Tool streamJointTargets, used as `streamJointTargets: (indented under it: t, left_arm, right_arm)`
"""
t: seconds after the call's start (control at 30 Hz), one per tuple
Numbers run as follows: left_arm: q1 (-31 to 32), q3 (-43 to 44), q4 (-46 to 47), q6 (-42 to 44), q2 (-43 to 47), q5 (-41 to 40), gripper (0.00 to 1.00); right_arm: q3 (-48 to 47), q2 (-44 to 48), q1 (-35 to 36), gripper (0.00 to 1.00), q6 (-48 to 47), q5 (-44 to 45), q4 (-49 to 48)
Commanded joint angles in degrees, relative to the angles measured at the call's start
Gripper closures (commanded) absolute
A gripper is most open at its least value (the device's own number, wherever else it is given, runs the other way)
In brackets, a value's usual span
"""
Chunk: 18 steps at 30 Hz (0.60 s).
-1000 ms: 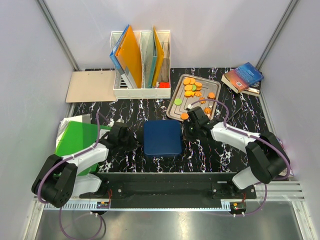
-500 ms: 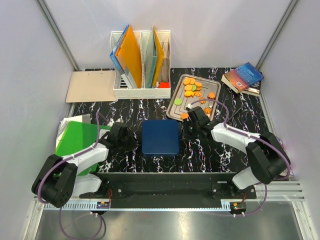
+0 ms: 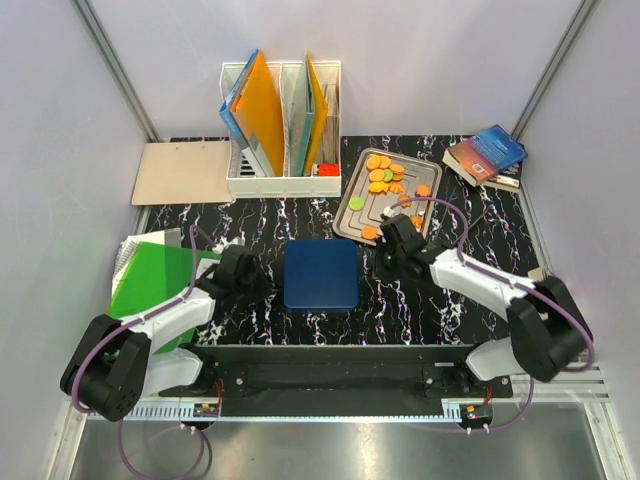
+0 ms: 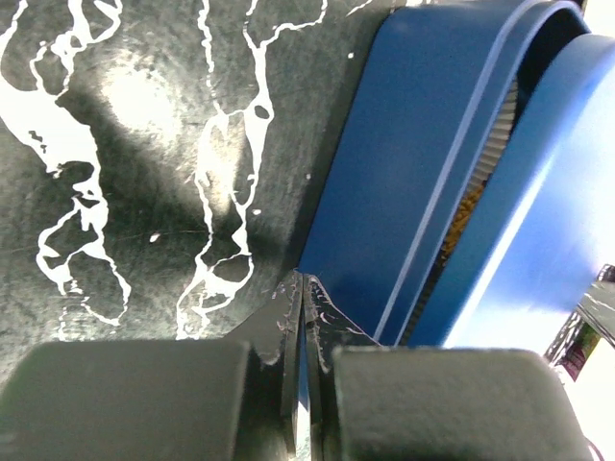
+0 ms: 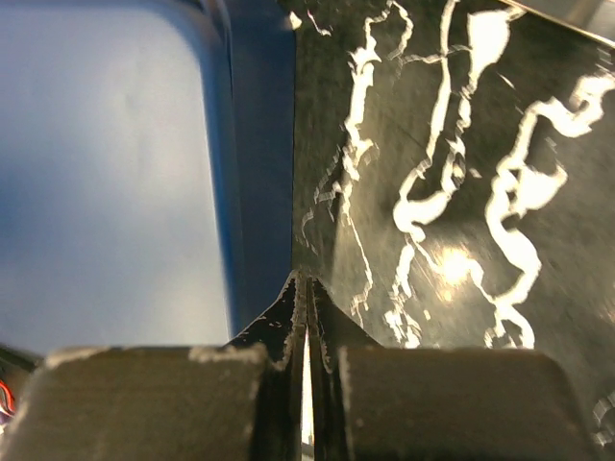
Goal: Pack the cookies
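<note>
left pincer and right pincer hang low over the black marbled table in the top view, one at each side of a closed blue box. the left one is at the box's left edge, the right one just off its right edge. the cookies, mostly orange with a green one among them, lie on a metal tray beyond the box and to its right, with the thickest cluster at the tray's far end. one orange disc lies at the tray's near corner, close to the right pincer. a white file rack, a tan clipboard, some books and a green folder stand around the edges.

from the left wrist, the left pincer has its jaws pressed together with nothing between them, tips at the box's lower wall. its lid is tilted up slightly, and something orange-brown shows in the gap, too dim to identify.

from the right wrist, the right pincer is likewise closed on nothing, tips a little above the table just beside the box.
</note>
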<state>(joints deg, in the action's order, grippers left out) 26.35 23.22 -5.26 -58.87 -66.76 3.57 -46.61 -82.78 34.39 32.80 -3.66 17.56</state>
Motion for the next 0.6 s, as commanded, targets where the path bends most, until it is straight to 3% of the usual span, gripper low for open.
streamJointTargets:
  t: [0.0,0.17,0.3,0.57]
  left_arm:
    - [0.3,2.4,-1.2,1.5,1.9,-2.8,0.96]
    - [0.2,2.5,-1.5,1.7,2.0,-3.1,0.96]
    - [0.1,1.6,0.0,1.0,1.9,-3.0,0.96]
    - [0.1,0.8,0.8,0.8,2.1,-2.7,0.96]
  right_arm:
    - [2.0,9.0,0.8,1.0,-1.9,3.4,4.9]
    - [7.8,13.6,2.2,1.0,-1.5,-0.4,6.6]
    - [15.5,17.6,3.8,1.0,3.8,-8.6,-3.1]
    - [22.1,19.8,5.4,1.0,9.4,-12.5,-15.8]
